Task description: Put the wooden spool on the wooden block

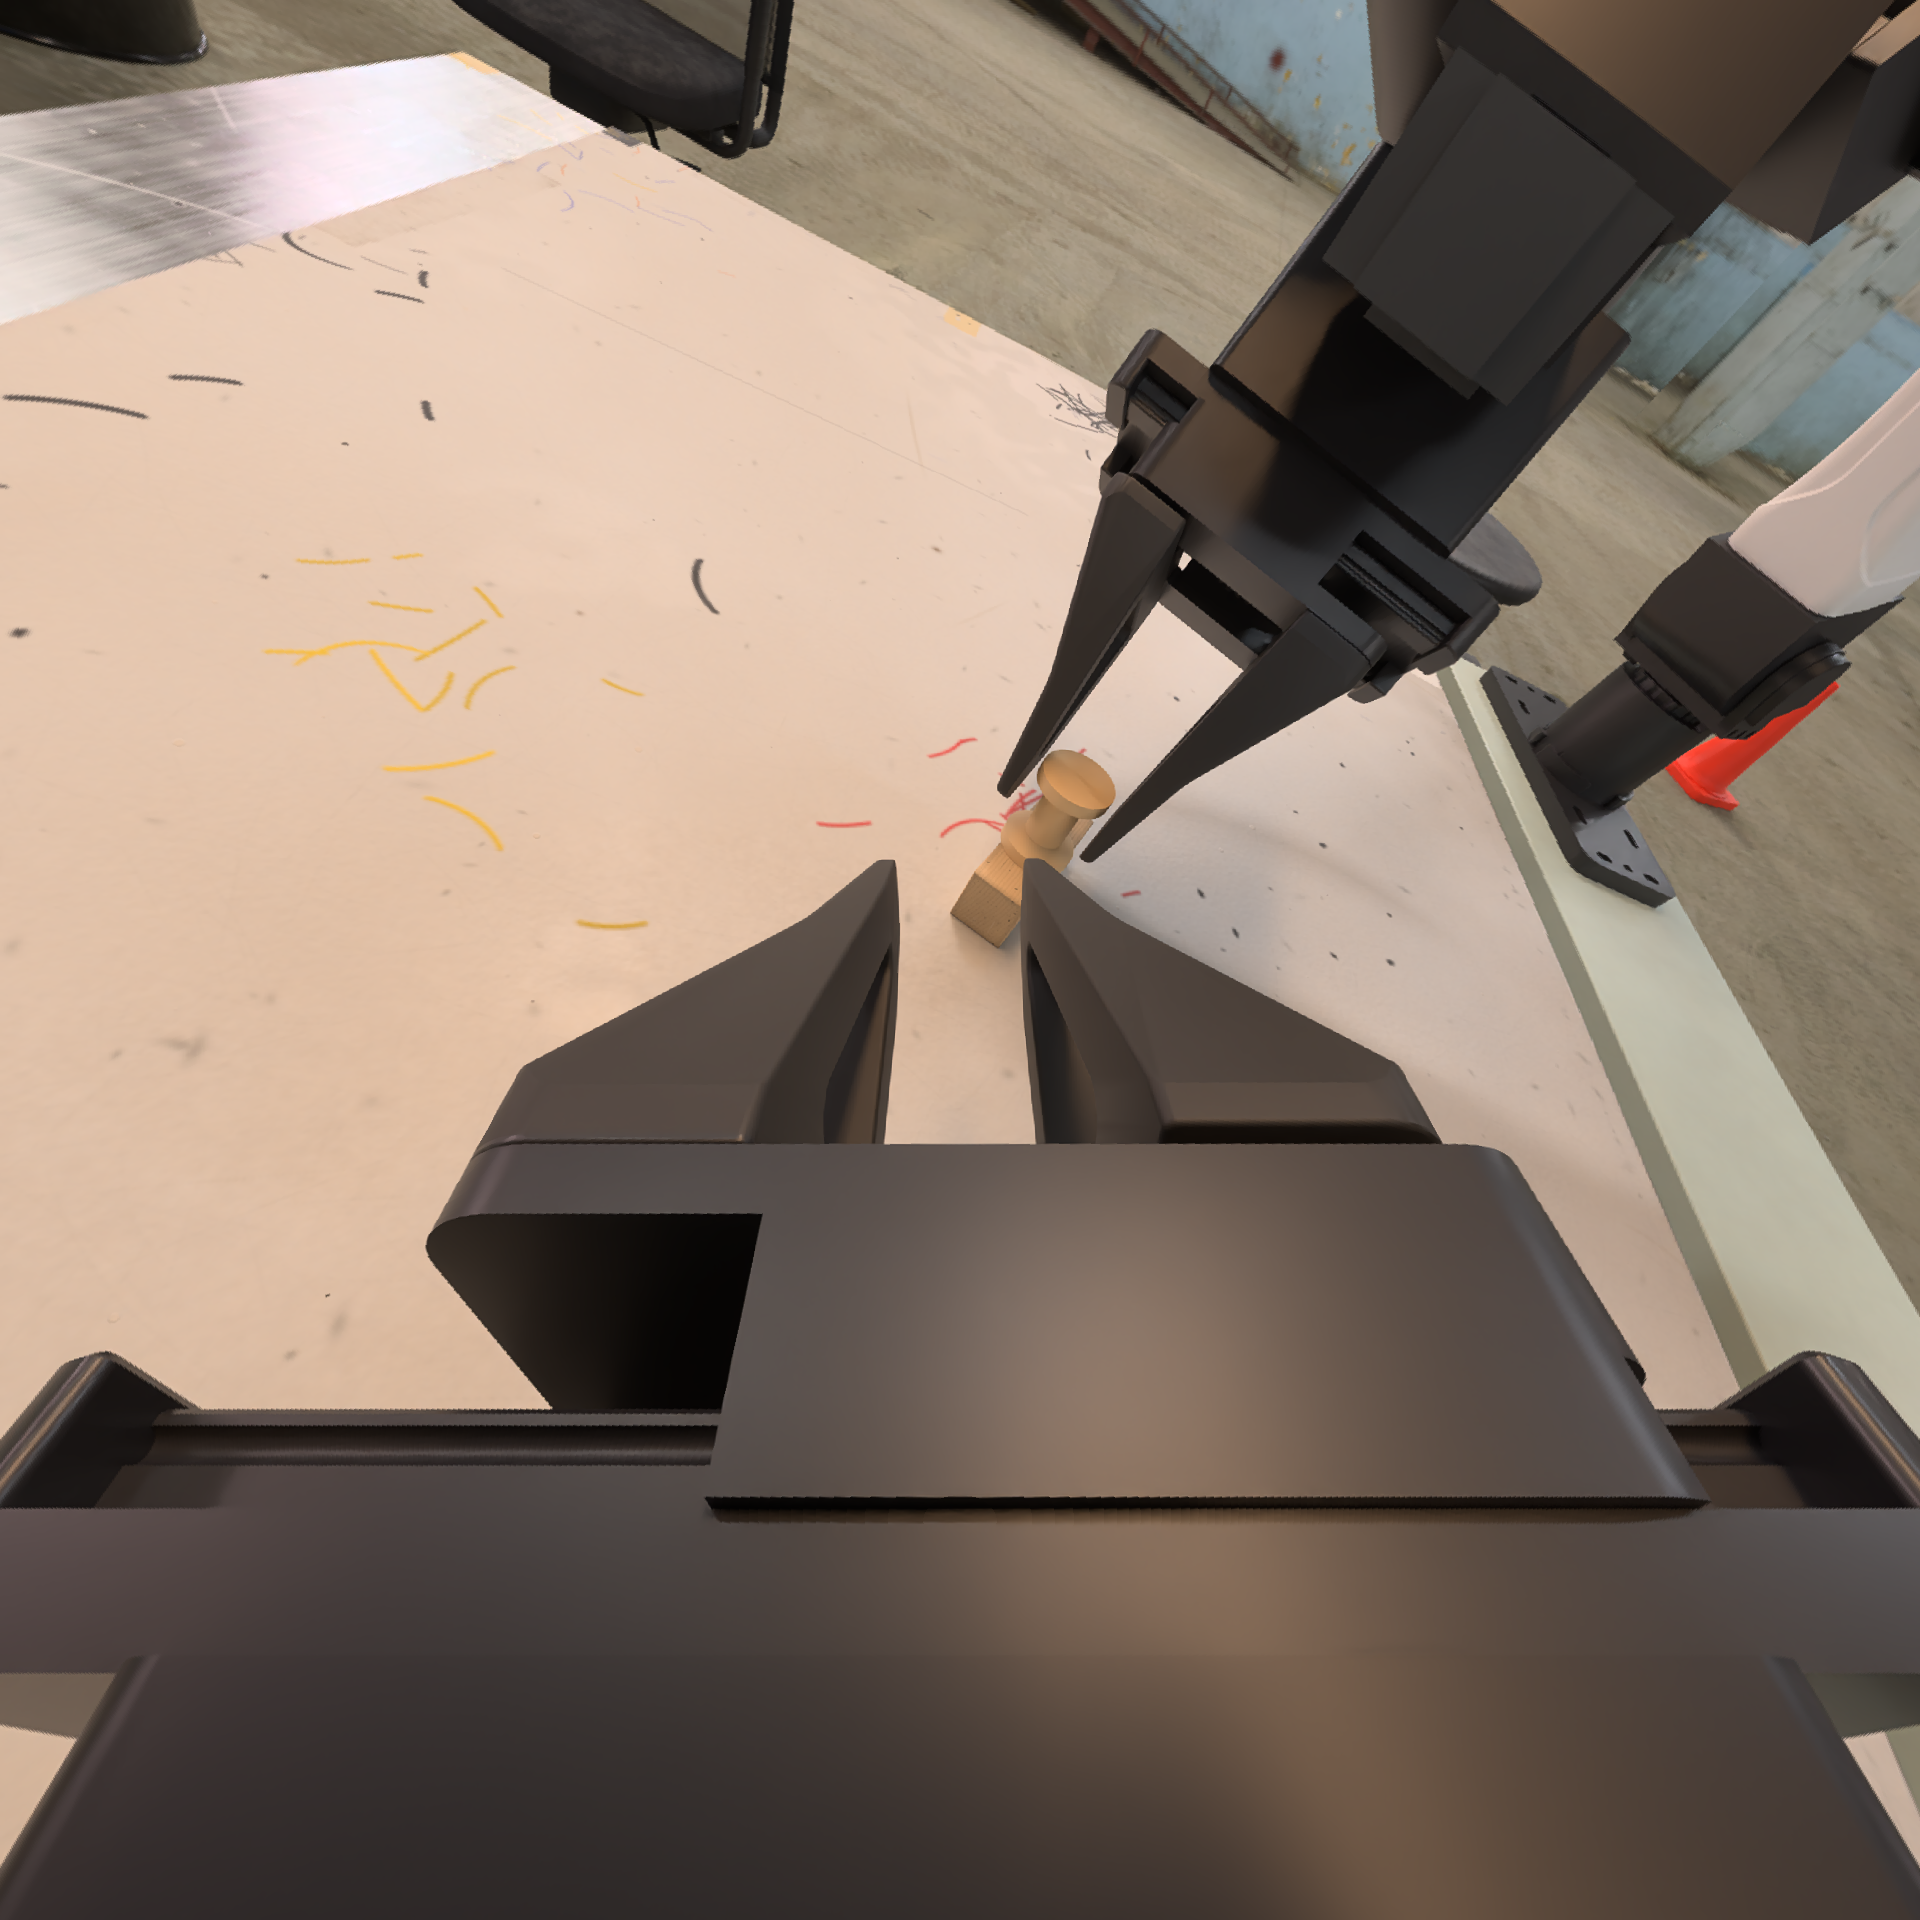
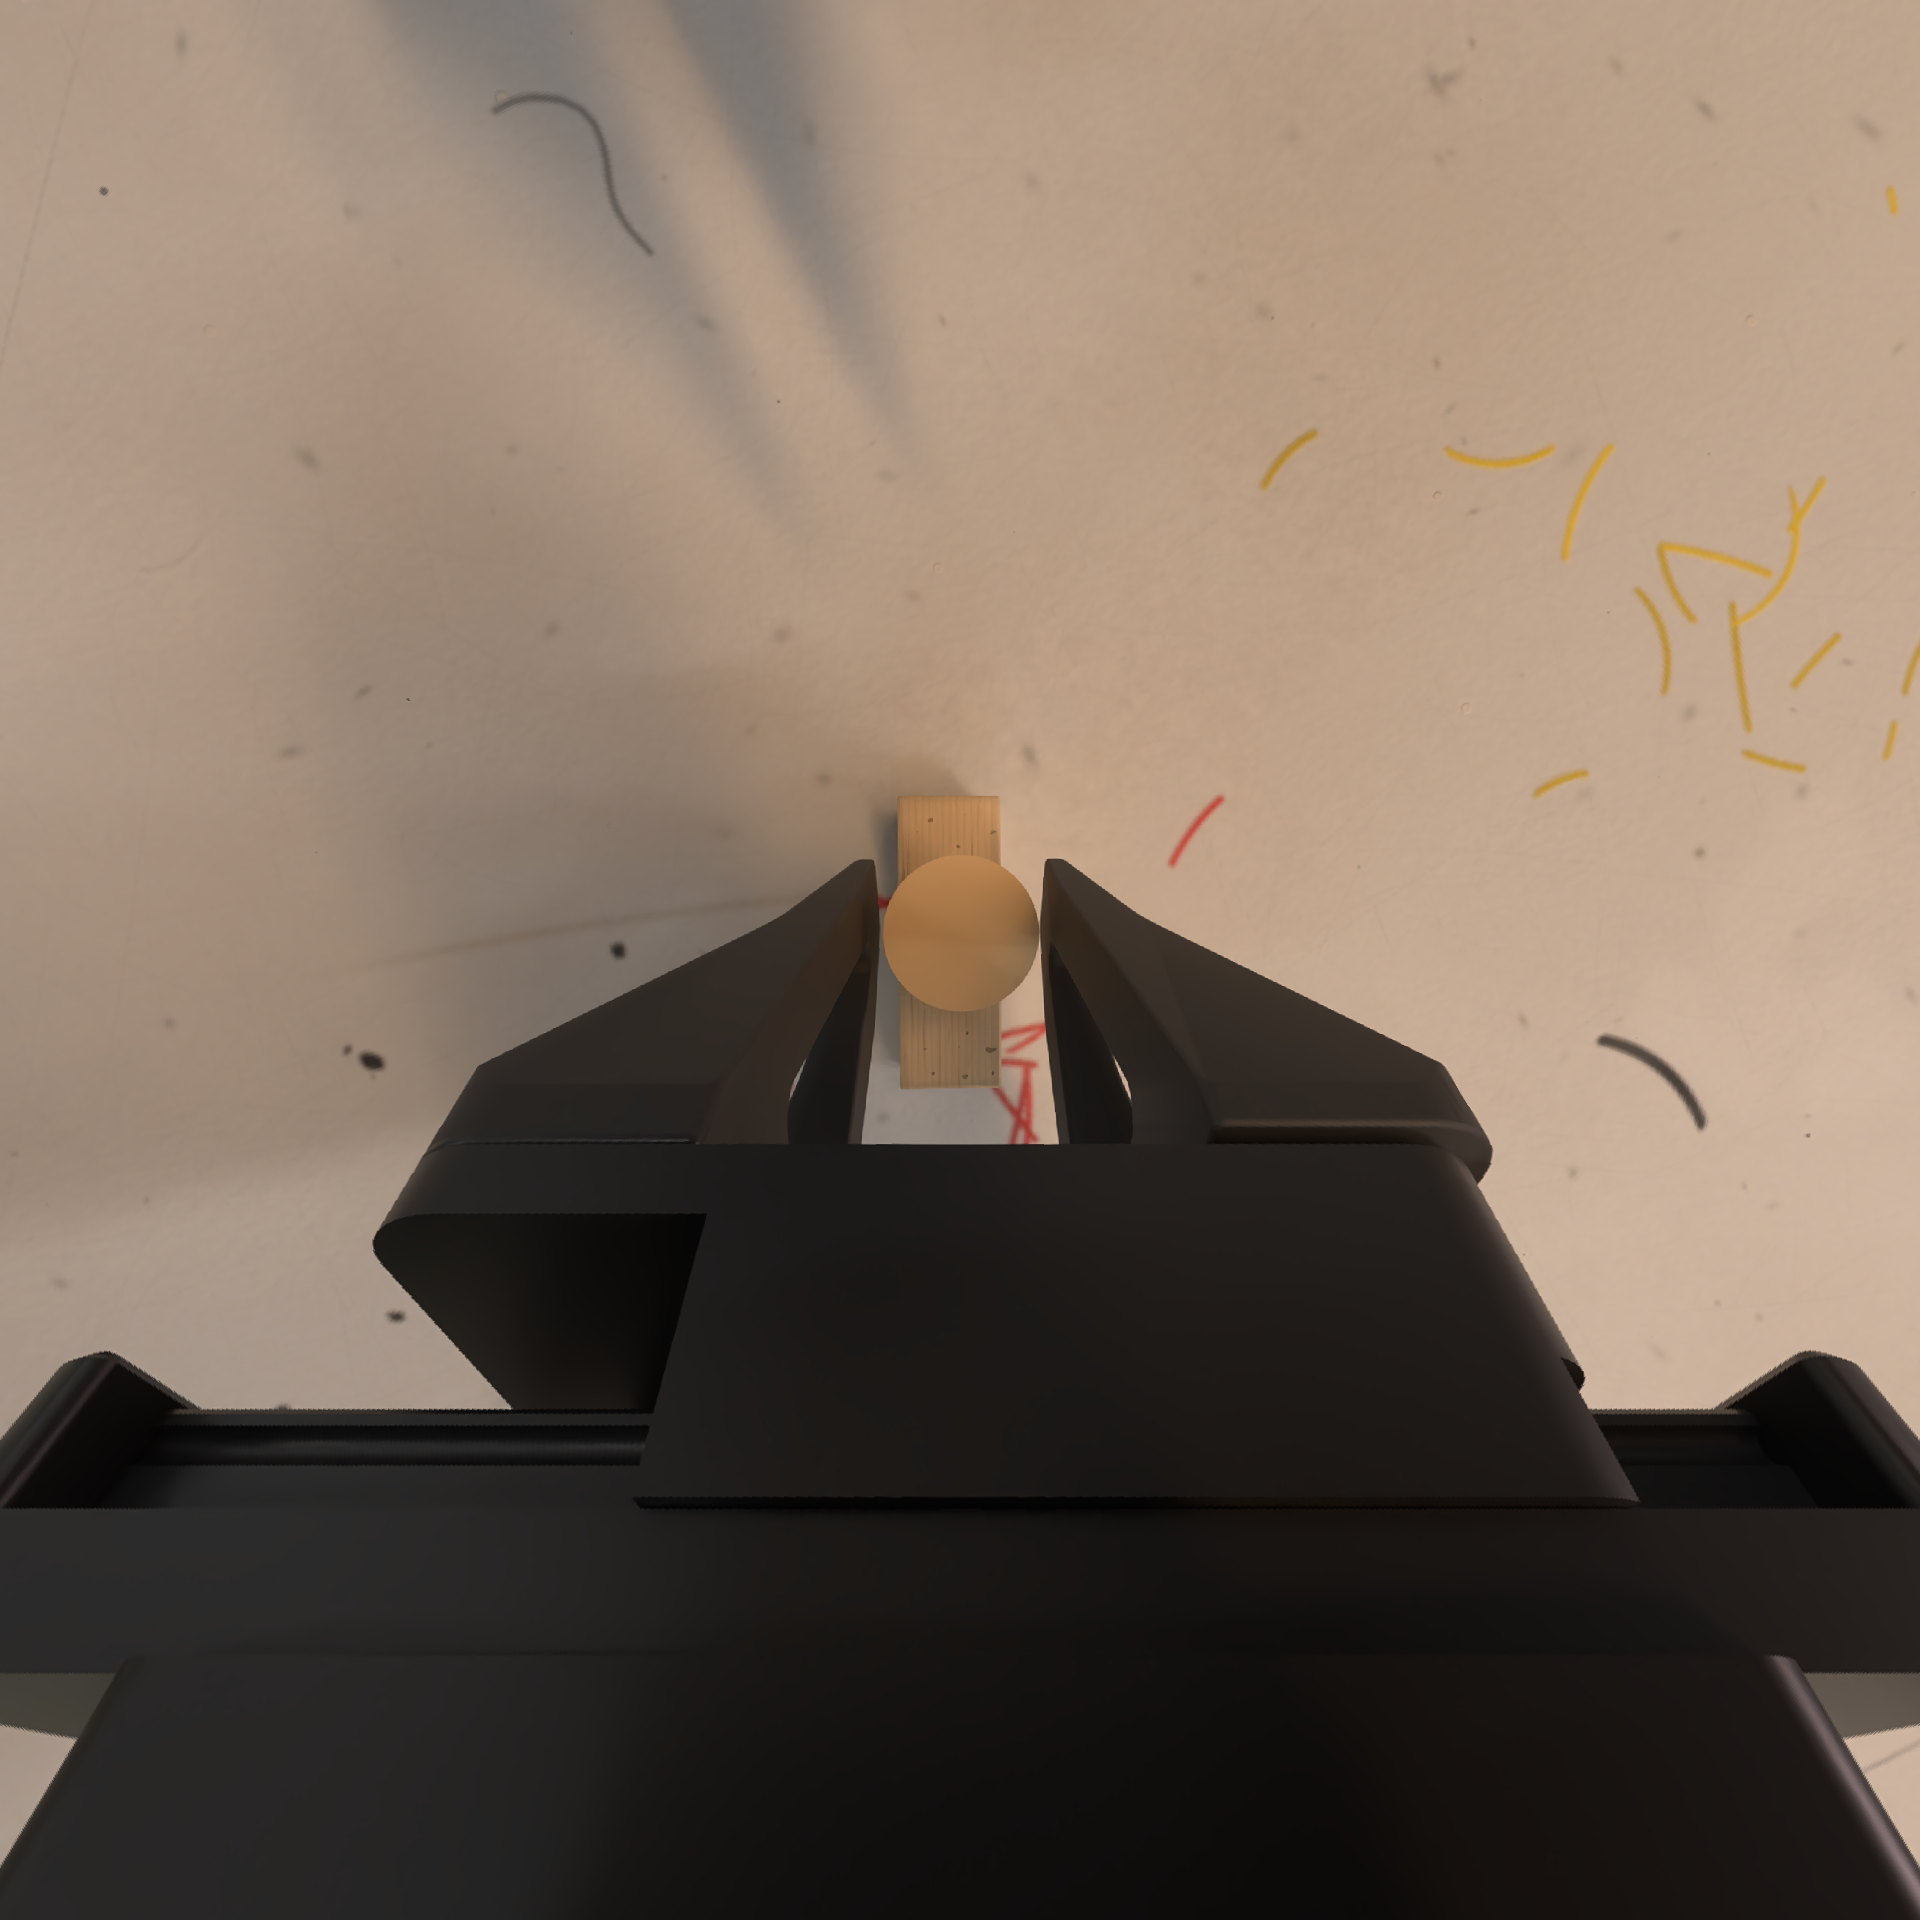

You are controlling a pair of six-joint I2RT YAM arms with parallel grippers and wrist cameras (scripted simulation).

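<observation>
The spool (image 2: 960, 932) stands upright on the block (image 2: 948, 1049). The right gripper (image 2: 960, 883) straddles it, fingers slightly apart, gripping nothing. The left gripper (image 1: 959, 883) hovers nearby, narrowly parted and empty.

Tan wooden spool (image 1: 1060, 816) upright on pale oblong wooden block (image 1: 992, 902), block flat on the table
</observation>
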